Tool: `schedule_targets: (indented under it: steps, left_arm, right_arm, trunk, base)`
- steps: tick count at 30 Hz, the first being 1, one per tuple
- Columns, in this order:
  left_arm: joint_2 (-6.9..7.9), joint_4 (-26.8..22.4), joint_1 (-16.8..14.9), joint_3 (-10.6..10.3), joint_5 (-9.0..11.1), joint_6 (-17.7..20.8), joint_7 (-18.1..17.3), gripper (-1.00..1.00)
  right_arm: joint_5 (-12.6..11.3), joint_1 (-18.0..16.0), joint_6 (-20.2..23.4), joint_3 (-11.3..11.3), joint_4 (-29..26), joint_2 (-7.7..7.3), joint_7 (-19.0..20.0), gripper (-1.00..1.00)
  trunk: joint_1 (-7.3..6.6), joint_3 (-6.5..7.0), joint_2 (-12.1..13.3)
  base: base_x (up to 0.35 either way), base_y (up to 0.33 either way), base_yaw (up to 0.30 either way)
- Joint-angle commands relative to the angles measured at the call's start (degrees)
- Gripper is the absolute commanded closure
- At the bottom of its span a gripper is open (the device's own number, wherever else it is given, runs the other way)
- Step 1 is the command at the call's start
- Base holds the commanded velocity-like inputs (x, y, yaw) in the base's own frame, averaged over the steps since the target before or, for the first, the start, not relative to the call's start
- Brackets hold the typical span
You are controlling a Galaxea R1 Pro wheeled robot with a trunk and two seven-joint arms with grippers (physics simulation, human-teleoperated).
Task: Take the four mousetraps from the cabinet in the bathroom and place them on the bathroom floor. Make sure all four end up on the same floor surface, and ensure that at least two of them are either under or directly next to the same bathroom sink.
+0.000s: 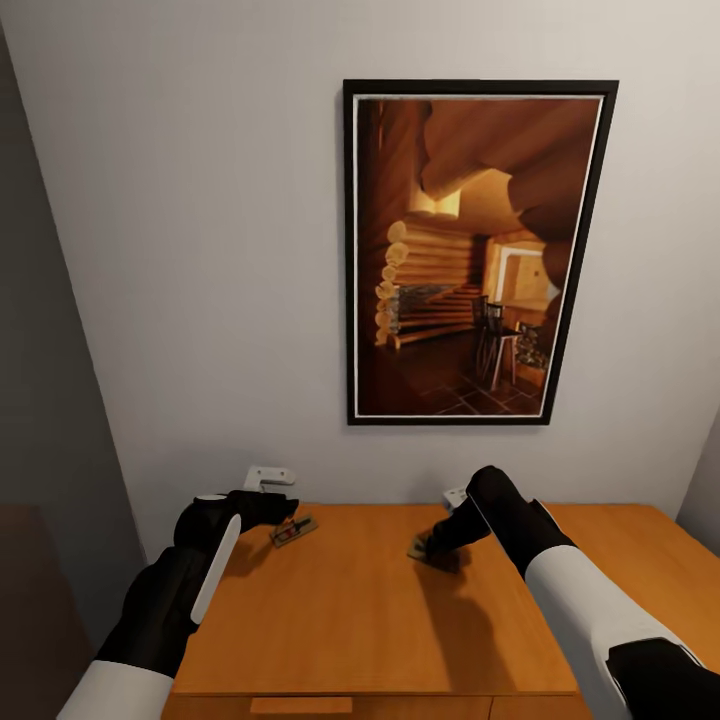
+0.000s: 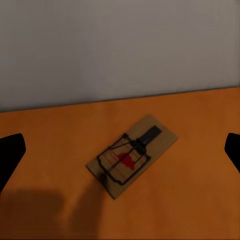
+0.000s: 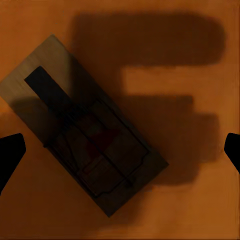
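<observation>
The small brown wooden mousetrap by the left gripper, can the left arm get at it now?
Probably yes: the mousetrap lies flat on the cabinet top, between the open left gripper's fingertips, nothing blocking.

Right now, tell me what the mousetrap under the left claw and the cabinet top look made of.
Mousetrap: pale, matte wooden slab, faint grain; thin dark wire parts, likely metal; red design printed flat on the wood. Cabinet top: orange-brown wood look, smooth satin finish.
</observation>
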Motion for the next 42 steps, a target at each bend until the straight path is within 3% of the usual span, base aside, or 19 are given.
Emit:
schedule_targets:
  steps: [1,27,42]
  left_arm:
    - [-0.01,-0.05,-0.05,0.03,0.25,0.27,0.04,-1.0]
    - [-0.01,-0.07,-0.05,0.12,0.24,0.21,-0.01,-1.0]
    - [-0.01,-0.07,-0.05,0.18,0.33,0.19,-0.01,-1.0]
  right_arm:
    - [0.6,-0.03,0.09,0.23,-0.08,-0.05,0.59,-1.0]
    - [-0.12,0.0,0.09,0.18,0.18,0.54,0.83,-1.0]
    - [0.24,0.01,0.09,0.35,0.82,0.63,4.49,-1.0]
  trunk:
    - [0.02,-0.09,-0.05]
    - [0.02,-0.09,-0.05]
    - [0.02,-0.09,-0.05]
  base:
    - [0.123,0.0,0.0]
    - [0.025,0.0,0.0]
    - [0.0,0.0,0.0]
